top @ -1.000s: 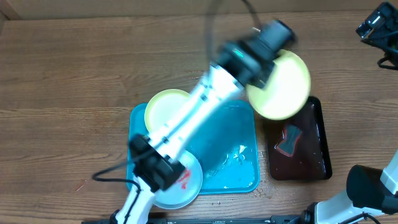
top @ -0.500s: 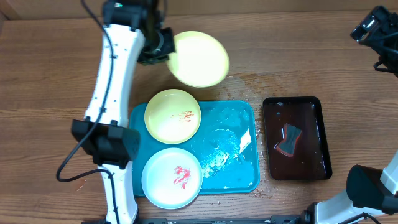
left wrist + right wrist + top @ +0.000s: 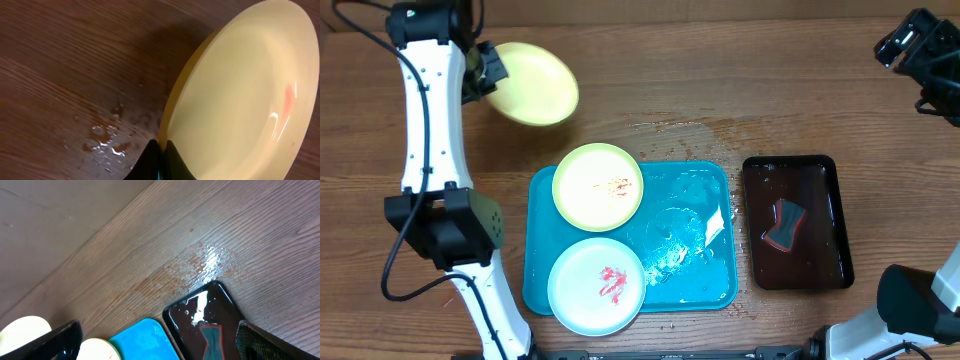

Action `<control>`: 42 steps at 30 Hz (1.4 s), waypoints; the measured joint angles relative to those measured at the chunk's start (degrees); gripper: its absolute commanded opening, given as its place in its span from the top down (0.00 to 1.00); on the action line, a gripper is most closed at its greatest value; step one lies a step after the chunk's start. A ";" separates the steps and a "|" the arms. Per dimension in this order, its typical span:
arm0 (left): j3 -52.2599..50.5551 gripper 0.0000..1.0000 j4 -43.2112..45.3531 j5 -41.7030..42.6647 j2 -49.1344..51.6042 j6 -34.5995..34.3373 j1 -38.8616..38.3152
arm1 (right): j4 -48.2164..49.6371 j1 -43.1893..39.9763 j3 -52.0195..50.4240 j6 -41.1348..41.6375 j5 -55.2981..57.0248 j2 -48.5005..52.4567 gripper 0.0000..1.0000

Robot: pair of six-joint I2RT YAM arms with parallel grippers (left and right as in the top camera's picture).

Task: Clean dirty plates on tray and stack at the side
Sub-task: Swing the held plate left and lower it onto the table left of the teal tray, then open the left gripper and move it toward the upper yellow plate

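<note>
While two plates lie on the tray (image 3: 705,285), the third plate (image 3: 532,83) is off it — held tilted over the table (image 3: 720,60) at its far left, well apart from the tray. Its rim is pinched tight by the left end effector (image 3: 161,149), and the left wrist view shows a faint red streak on its pale yellow inside. On the tray, the green plate (image 3: 598,186) sits far left with small red marks; the blue plate (image 3: 596,285) sits near left with a red smear, just beside it. Water pools on the tray's bare right half and spots the table beyond. Right of the tray, a dark tray (image 3: 820,170) holds a sponge (image 3: 783,225) in liquid. At the far right the right end effector (image 3: 160,342) hangs high — fingers spread wide, holding nothing
</note>
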 measured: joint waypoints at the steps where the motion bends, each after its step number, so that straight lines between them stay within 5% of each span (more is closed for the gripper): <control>1: -1.51 0.95 1.16 0.20 0.00 0.35 0.92 | 0.00 0.00 0.00 -0.07 -0.13 0.00 0.00; 17: -29.79 0.95 16.31 17.29 -0.22 5.03 27.50 | 0.00 2.40 0.00 -0.17 -1.75 0.22 0.00; 37: -61.35 0.95 40.02 27.91 -9.33 2.43 31.65 | 0.00 6.14 -2.40 -0.39 -1.84 0.22 0.00; 40: -62.25 0.70 39.89 29.86 -9.62 2.67 33.35 | -0.04 6.14 -4.20 -0.74 -1.79 0.22 0.00; 42: -62.36 0.63 39.60 30.80 -10.10 2.56 34.03 | -0.07 6.14 -4.90 -0.83 -1.81 0.33 0.00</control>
